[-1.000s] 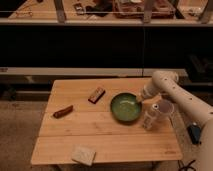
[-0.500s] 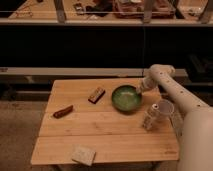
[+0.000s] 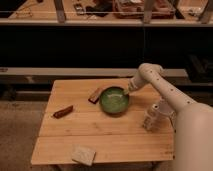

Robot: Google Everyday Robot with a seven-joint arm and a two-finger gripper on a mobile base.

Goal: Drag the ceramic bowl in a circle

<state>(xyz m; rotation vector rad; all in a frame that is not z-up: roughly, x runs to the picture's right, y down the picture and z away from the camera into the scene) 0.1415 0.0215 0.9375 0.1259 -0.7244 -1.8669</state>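
The green ceramic bowl (image 3: 114, 100) sits on the wooden table (image 3: 75, 127), right of centre and toward the back. My gripper (image 3: 126, 92) is at the bowl's far right rim, reaching down from the white arm (image 3: 165, 92) that comes in from the right. The gripper touches or sits just inside the rim.
A clear plastic cup (image 3: 151, 117) stands right of the bowl near the table's right edge. A brown bar (image 3: 94, 94) lies against the bowl's left side. A reddish-brown snack (image 3: 63, 111) lies at the left. A pale sponge-like block (image 3: 83, 154) sits at the front edge.
The bowl has slid left and toward the back of the table, ending next to the brown bar. The gripper moved with it at its rim.
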